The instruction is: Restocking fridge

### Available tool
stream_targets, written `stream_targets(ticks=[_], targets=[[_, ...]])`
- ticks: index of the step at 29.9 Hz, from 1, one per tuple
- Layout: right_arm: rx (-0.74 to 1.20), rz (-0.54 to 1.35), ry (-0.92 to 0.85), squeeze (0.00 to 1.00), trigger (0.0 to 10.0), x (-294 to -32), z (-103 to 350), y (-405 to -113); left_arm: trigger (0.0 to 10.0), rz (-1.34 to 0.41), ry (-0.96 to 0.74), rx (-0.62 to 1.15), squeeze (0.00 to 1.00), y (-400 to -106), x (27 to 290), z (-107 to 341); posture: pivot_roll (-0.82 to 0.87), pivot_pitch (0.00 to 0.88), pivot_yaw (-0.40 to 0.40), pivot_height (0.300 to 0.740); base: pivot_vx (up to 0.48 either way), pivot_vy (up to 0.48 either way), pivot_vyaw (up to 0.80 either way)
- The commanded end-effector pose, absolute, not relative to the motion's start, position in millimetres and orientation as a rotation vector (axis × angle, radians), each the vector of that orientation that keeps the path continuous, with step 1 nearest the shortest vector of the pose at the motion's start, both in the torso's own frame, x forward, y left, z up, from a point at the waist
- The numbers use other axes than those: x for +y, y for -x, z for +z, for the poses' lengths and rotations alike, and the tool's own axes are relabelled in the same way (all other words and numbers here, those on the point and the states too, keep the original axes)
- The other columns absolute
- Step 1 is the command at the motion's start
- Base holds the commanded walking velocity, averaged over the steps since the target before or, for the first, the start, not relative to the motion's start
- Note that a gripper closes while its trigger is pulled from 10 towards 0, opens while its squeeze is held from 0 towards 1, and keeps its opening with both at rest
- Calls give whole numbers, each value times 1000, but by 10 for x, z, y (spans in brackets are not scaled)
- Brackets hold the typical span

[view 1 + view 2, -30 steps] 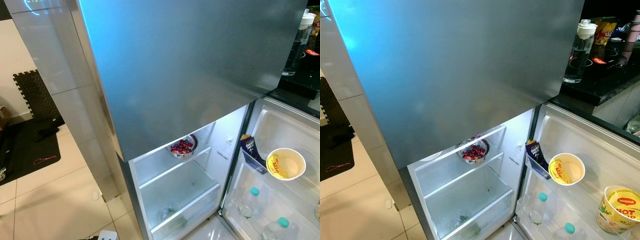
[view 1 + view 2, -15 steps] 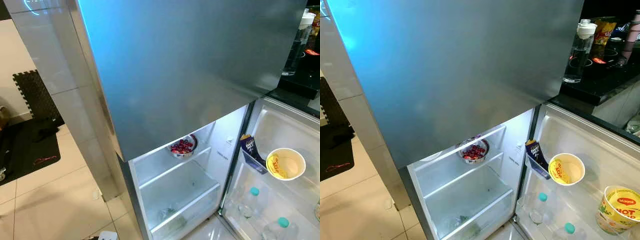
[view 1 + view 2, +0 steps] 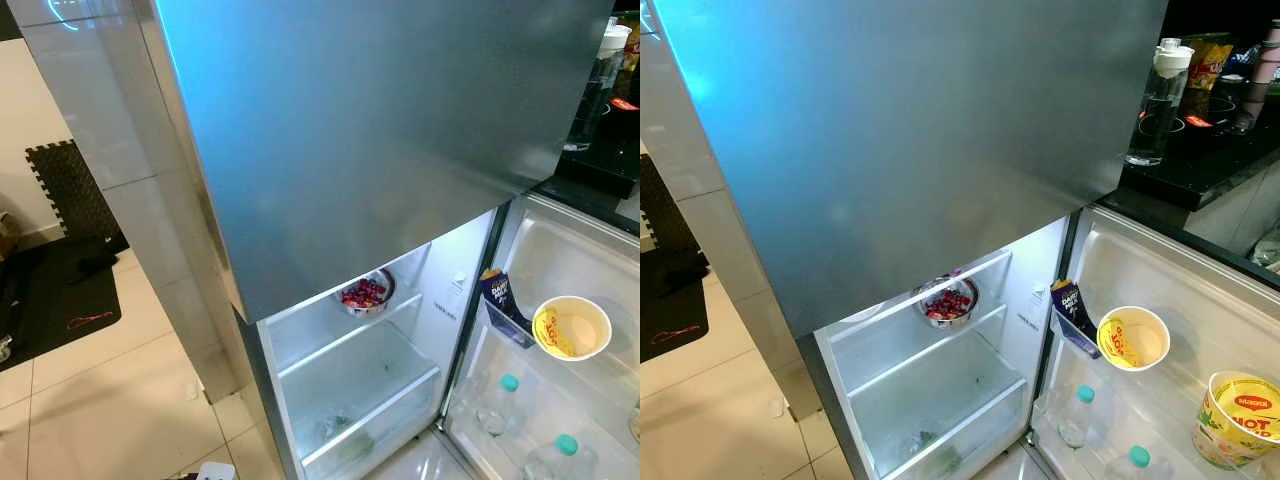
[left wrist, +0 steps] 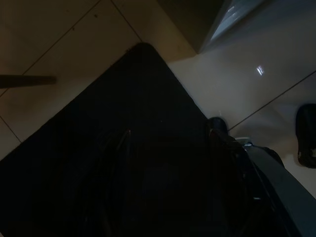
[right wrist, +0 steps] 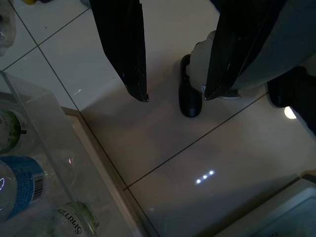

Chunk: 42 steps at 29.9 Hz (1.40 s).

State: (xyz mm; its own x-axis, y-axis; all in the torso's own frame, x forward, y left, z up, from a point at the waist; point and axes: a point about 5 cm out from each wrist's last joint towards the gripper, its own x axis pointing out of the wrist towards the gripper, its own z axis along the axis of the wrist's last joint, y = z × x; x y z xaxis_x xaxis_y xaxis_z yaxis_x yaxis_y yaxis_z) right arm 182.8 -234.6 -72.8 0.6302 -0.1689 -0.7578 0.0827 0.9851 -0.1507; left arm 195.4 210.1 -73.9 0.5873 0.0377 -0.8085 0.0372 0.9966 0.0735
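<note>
You are standing before the fridge [image 3: 380,150] with its lower door [image 3: 1200,300] swung open to the right, and both arms hang idle at your sides, so the step in hand looks like finding the next item to stock rather than placing one. The lit compartment holds a steel bowl of red fruit [image 3: 948,302] on the upper shelf [image 3: 350,325]; below it the shelves are mostly bare, so there is room. Before you reach, step back or turn to the black table [image 3: 1200,150] on the far right, where a clear bottle [image 3: 1158,100] and snack packets stand, and keep the elbow clear of the open door. The door racks already carry a dark carton [image 3: 1070,305], an empty cup [image 3: 1133,338], a noodle cup [image 3: 1240,418] and teal-capped bottles [image 3: 500,400]. The right eye view shows the noodle cup and the table bottle plainly, which the left eye view crops. The right wrist view shows the right gripper [image 5: 173,96] with fingers apart over the floor tiles [image 5: 173,163], beside bottles [image 5: 19,187] in a clear bin. The left wrist view is dark; of the left gripper [image 4: 168,163] I cannot tell the fingers' state.
</note>
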Motion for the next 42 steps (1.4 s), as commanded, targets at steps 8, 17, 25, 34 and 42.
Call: stream_targets(ticks=[8, 17, 25, 34, 42], targets=[[926, -144, 102, 0, 10000, -2317, -787, -1738, 10000, 27, -102, 956, 0, -1902, 2208, -746, -128, 82, 87, 740, 0, 0, 0], [908, -152, 96, 0, 10000, -2314, -762, -1792, 10000, 10, -121, 951, 0, -1948, 2217, -721, -141, 86, 87, 740, 0, 0, 0], [901, -149, 102, 0, 10000, -2345, -744, -1811, 10000, -8, -124, 946, 0, -1973, 2191, -712, -132, 68, 73, 740, 0, 0, 0], [919, -129, 123, 0, 10000, -2330, -768, -1769, 10000, 2, -123, 966, 0, -1905, 2175, -753, -132, 75, 69, 740, 0, 0, 0], [918, -127, 121, 0, 10000, -2349, -765, -1764, 10000, -17, -135, 961, 0, -1902, 2159, -756, -120, 75, 52, 740, 0, 0, 0]])
